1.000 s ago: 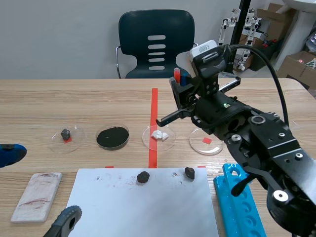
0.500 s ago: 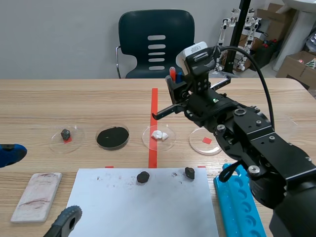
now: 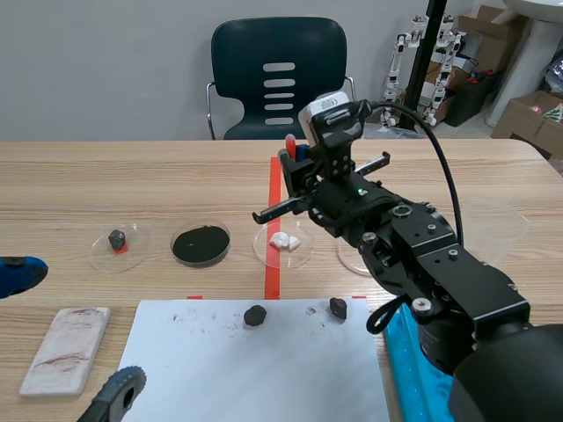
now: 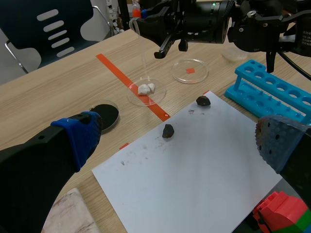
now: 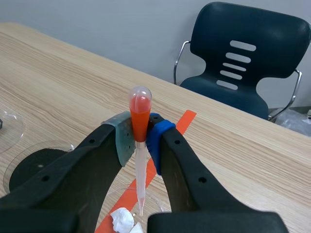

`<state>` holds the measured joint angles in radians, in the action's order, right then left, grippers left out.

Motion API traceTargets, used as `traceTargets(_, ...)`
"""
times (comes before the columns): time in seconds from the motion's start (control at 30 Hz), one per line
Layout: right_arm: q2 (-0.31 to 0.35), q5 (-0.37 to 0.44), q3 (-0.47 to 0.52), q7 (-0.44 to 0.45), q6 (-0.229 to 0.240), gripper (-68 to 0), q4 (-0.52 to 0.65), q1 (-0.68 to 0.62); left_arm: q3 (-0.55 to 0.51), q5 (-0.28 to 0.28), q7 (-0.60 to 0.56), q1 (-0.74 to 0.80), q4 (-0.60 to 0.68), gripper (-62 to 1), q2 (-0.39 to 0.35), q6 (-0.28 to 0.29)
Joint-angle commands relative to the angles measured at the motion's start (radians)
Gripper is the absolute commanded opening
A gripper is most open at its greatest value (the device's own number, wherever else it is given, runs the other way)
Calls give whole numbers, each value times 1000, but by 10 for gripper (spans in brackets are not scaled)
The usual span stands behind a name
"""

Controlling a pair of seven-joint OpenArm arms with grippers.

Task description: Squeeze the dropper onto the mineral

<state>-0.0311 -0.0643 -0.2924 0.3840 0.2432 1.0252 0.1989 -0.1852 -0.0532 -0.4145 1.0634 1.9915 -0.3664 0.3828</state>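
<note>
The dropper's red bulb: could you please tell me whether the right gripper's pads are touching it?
Touching. The right wrist view shows the right gripper shut on the dropper, its grey-green and blue pads pressed against the bulb's sides.

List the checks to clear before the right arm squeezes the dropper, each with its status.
1. Grip: dropper clamped in the right gripper: ok.
2. Contact: pads sit on the bulb's lower end: ok.
3. Pose: dropper upright, tip down: ok.
4. Aim: tip over the white mineral in its petri dish: ok, though exact centring cannot tell.
5. Liquid in the stem: cannot tell.
6. Clearance: left gripper open, well away from the dish: ok.
</note>
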Motion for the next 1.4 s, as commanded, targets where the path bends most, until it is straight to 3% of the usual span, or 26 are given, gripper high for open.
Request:
traceTargets(0.0,-8,3,-3,15,-2,-609,9,17,-6,-10,-15,-3,13,14,0,2)
traceTargets(0.8,-8,3,-4,10,39,-609,8,12,-6,-10,-15,-3,13,14,0,2)
traceTargets(1.37,-8,3,-4,7,38,-616,8,11,-6,-10,-15,-3,13,14,0,2)
